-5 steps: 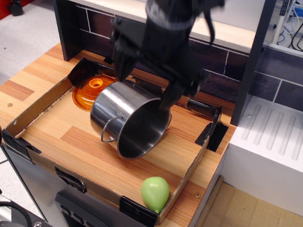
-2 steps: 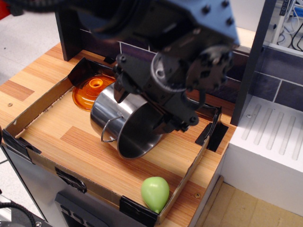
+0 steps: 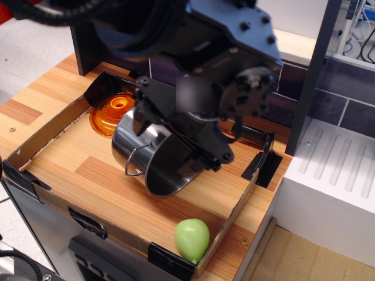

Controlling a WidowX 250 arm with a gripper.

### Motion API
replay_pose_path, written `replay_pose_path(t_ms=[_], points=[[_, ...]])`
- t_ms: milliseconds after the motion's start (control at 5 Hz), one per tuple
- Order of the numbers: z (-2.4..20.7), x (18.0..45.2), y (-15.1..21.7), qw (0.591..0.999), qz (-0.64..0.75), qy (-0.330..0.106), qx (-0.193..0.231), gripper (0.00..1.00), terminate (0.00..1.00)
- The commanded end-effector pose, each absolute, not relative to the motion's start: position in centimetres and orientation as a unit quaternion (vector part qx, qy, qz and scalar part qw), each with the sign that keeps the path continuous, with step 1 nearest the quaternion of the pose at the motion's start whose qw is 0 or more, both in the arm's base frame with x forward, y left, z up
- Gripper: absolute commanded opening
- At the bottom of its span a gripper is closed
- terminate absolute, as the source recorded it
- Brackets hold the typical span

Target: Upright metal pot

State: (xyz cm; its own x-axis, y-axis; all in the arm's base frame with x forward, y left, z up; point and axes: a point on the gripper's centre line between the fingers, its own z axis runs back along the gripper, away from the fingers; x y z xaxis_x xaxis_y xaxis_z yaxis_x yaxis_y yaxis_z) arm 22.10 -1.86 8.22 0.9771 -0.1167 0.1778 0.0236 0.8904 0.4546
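The metal pot (image 3: pixel 133 139) lies tilted on its side in the middle of a shallow cardboard tray (image 3: pixel 35 142). Its open mouth faces the front right and one wire loop handle (image 3: pixel 135 161) points forward. My black gripper (image 3: pixel 179 140) has come down over the pot. One finger (image 3: pixel 140 108) stands at the pot's back left wall and the other (image 3: pixel 218 157) at the right of its rim. The jaws are spread wide around the pot and I cannot see them pressing on it. The arm hides the pot's upper right part.
A flat orange dish (image 3: pixel 111 111) lies behind the pot in the tray's back left corner. A green fruit (image 3: pixel 191 239) sits at the tray's front right corner. A dark tiled wall (image 3: pixel 345 88) runs behind and a white ribbed unit (image 3: pixel 334 170) stands to the right.
The gripper has come down and forward, from above the pot's back to straddling it. The pot, dish and fruit have not moved.
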Motion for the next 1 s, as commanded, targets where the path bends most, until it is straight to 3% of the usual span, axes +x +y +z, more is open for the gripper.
replay_pose_path(t_ms=[0,400,600,800], points=[[8.2,22.8,-0.7,0.975,-0.034,-0.078,0.204,1.00,0.00],[7.2,22.9,-0.8,0.978,-0.034,-0.073,0.194,1.00,0.00],[7.2,22.8,-1.0,0.979,-0.024,-0.072,0.191,0.00,0.00],[7.4,22.7,-0.9,0.979,-0.022,-0.075,0.188,0.00,0.00]])
